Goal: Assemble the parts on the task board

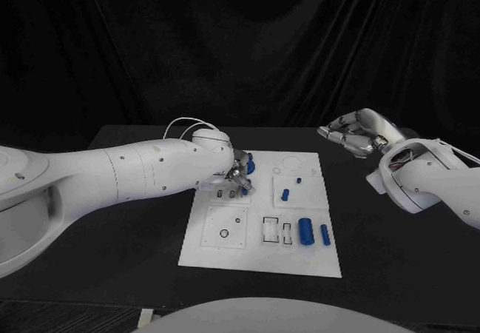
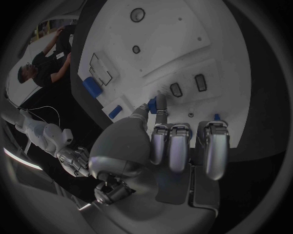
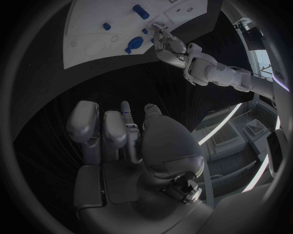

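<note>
The white task board (image 1: 300, 262) lies in the middle of the black table. My left hand (image 1: 235, 174) hovers over its far left part and pinches a small blue part (image 2: 152, 104) between thumb and finger; the same part (image 1: 251, 167) shows beside the fingers in the head view. Two small blue parts (image 1: 285, 194) (image 1: 298, 181) stand on the board's far right part. Two larger blue cylinders (image 1: 305, 231) (image 1: 324, 234) lie near its right edge. My right hand (image 1: 354, 132) is raised beyond the board's far right corner, fingers curled in and holding nothing.
The board has rectangular slots (image 1: 271, 228) next to the cylinders, a small round hole (image 1: 224, 233) on its near left, and a round outline (image 1: 293, 164) at its far end. Bare black table (image 1: 407, 255) lies to the right of the board.
</note>
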Controlling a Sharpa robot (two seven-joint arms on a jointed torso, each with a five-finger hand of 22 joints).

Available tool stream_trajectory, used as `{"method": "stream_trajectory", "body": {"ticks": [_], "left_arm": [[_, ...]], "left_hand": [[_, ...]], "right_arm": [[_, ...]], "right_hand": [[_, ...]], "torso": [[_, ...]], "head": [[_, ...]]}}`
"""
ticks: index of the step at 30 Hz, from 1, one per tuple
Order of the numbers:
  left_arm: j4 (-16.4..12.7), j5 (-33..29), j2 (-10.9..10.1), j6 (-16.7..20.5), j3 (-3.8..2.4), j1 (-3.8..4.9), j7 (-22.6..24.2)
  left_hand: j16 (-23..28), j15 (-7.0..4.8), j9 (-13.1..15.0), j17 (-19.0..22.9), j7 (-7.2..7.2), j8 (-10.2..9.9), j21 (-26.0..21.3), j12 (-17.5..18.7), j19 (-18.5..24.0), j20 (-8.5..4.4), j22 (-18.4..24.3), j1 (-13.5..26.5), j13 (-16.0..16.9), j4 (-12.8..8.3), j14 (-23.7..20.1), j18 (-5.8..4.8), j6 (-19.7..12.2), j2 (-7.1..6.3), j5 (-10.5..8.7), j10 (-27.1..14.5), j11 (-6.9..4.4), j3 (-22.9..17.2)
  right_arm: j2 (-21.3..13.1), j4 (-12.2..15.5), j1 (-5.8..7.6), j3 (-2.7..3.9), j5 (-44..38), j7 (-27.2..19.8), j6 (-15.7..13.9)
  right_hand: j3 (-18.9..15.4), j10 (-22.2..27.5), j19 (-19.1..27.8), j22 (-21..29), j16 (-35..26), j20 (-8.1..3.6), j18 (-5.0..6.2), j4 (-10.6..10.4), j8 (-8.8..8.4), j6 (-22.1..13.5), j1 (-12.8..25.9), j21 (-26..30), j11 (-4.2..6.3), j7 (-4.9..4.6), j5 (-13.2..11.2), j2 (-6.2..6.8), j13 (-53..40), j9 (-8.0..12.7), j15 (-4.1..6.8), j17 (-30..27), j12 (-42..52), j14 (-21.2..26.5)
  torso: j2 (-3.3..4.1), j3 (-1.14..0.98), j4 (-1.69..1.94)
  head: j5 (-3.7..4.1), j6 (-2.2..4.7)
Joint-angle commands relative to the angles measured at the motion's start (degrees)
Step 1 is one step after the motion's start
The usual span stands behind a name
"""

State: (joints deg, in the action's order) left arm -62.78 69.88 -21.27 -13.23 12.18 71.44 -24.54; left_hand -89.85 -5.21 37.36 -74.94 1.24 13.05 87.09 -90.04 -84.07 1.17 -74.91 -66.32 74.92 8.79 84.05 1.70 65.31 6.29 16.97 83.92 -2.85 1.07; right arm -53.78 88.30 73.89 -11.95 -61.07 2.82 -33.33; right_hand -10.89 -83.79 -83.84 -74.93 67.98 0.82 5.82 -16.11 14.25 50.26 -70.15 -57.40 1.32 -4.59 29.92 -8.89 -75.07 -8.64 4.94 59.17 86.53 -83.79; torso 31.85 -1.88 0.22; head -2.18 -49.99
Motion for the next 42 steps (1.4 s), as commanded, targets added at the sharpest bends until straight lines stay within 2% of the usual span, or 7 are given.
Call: {"method": "stream_trajectory", "body": {"ticks": [1, 7, 12, 25, 33, 38, 42], "left_arm": [[0.0, 0.0, -0.1, -0.5, -0.06, -0.15, 1.4], [-0.2, 0.0, -0.5, -0.6, -0.06, -0.17, 1.5], [-0.4, 0.0, -1.0, -0.2, -0.06, -0.17, 1.9], [-3.6, 0.0, -3.9, 1.8, -0.06, -0.14, 1.9], [-7.4, 0.0, -7.7, 3.8, -0.06, 0.21, 0.8], [-9.3, 0.0, -9.9, 4.9, -0.06, 0.49, -0.4], [-10.5, 0.0, -11.4, 5.8, -0.06, 0.68, -1.4]], "left_hand": [[-0.2, 0.27, 0.1, -15.1, -0.13, -0.6, -0.4, 0.0, -1.5, 0.43, -10.9, -0.9, 15.1, -0.8, 6.0, -0.21, 0.3, -0.37, 1.11, 6.1, 0.24, -1.7], [-0.2, 0.24, 0.3, -15.1, -0.14, -1.3, -0.5, 0.0, -1.5, 0.40, -10.9, -1.5, 15.1, -2.1, 6.0, -0.19, 0.4, -1.28, 2.20, 6.1, 0.21, -3.9], [-0.2, 0.22, 0.5, -15.1, -0.08, -2.2, -0.7, 0.0, -1.5, 0.37, -10.9, -2.3, 15.1, -4.4, 6.0, -0.16, 0.3, -2.50, 3.43, 6.1, 0.22, -7.8], [-0.2, 0.25, 1.7, -15.1, -0.10, -2.5, -0.9, 0.0, -1.3, 0.42, -10.8, -0.4, 15.1, -6.1, 6.0, -0.10, 0.9, -4.44, 3.92, 6.1, 0.22, -13.0], [-0.2, 0.23, 2.2, -15.1, -0.09, -2.5, -0.7, 0.0, -1.7, 0.41, -11.2, 1.0, 15.1, -6.1, 6.0, -0.23, 1.1, -4.99, 3.91, 6.1, 0.21, -14.6], [-0.2, -0.08, 3.1, -15.1, -0.42, -2.2, -0.3, 0.0, -2.3, 0.17, -11.7, 2.7, 15.1, -6.4, 6.0, -0.40, 1.9, -6.01, 4.18, 6.1, -0.12, -16.6], [-0.2, -0.16, 3.3, -15.1, -0.48, -2.2, -0.2, 0.0, -2.3, 0.09, -11.8, 3.3, 15.1, -6.3, 6.0, -0.42, 2.1, -6.27, 4.14, 6.1, -0.18, -17.1]], "right_arm": [[0.1, 0.0, -0.14, 0.05, 0.0, 1.2, 0.7], [0.3, -0.1, -0.20, 0.05, 0.0, 1.4, 1.0], [0.3, -0.2, -0.25, 0.05, 0.0, 1.7, 1.2], [0.0, -0.3, -0.31, 0.05, 0.0, 2.2, 1.5], [0.0, -0.3, -0.46, 0.04, 0.0, 2.4, 1.7], [-0.1, -0.2, -0.53, 0.04, 0.0, 2.6, 1.7], [-0.2, -0.1, -0.57, 0.04, 0.0, 2.7, 1.8]], "right_hand": [[0.2, -2.3, -1.6, -3.3, 0.2, 0.08, 0.12, 0.3, 0.24, 0.3, -0.8, -0.1, -0.18, -0.08, 0.4, -0.19, -6.7, 0.1, 0.13, 0.0, -0.4, -1.8], [0.3, -2.3, -1.6, -3.3, 0.1, 0.10, 0.13, 0.3, 0.22, 0.3, -1.0, 0.0, -0.20, -0.09, 0.4, -0.21, -6.7, 0.1, 0.12, -0.1, -0.4, -1.8], [0.3, -2.3, -1.6, -3.3, 0.1, 0.10, 0.13, 0.3, 0.22, 0.3, -1.0, 0.0, -0.20, -0.09, 0.4, -0.21, -6.7, 0.1, 0.12, -0.1, -0.4, -1.8], [0.5, -2.3, -1.6, -3.3, 0.1, 0.12, 0.14, 0.4, 0.18, 0.3, -1.4, 0.0, -0.22, -0.13, 0.4, -0.27, -6.6, 0.2, 0.10, -0.2, -0.5, -1.7], [0.5, -2.3, -1.6, -3.3, 0.1, 0.12, 0.14, 0.4, 0.17, 0.3, -1.4, 0.0, -0.22, -0.13, 0.4, -0.28, -6.6, 0.2, 0.10, -0.3, -0.5, -1.7], [0.6, -2.3, -1.6, -3.3, 0.1, 0.13, 0.13, 0.4, 0.16, 0.3, -1.6, 0.0, -0.22, -0.13, 0.4, -0.32, -6.6, 0.2, 0.09, -0.2, -0.5, -1.7], [0.6, -2.3, -1.6, -3.3, 0.1, 0.13, 0.13, 0.4, 0.16, 0.3, -1.6, 0.0, -0.22, -0.13, 0.4, -0.32, -6.6, 0.2, 0.09, -0.2, -0.5, -1.7]], "torso": [[-0.02, -0.04, 0.01], [-0.02, -0.02, -0.02], [-0.01, -0.02, 0.02], [-0.06, -0.01, 0.01], [-0.08, -0.03, -0.01], [-0.07, -0.02, -0.04], [-0.15, -0.04, -0.02]], "head": [[-0.14, -0.01], [-0.07, -0.01], [-0.05, -0.01], [-0.70, -0.01], [-1.21, -0.01], [-1.31, -0.01], [-1.31, -0.01]]}}
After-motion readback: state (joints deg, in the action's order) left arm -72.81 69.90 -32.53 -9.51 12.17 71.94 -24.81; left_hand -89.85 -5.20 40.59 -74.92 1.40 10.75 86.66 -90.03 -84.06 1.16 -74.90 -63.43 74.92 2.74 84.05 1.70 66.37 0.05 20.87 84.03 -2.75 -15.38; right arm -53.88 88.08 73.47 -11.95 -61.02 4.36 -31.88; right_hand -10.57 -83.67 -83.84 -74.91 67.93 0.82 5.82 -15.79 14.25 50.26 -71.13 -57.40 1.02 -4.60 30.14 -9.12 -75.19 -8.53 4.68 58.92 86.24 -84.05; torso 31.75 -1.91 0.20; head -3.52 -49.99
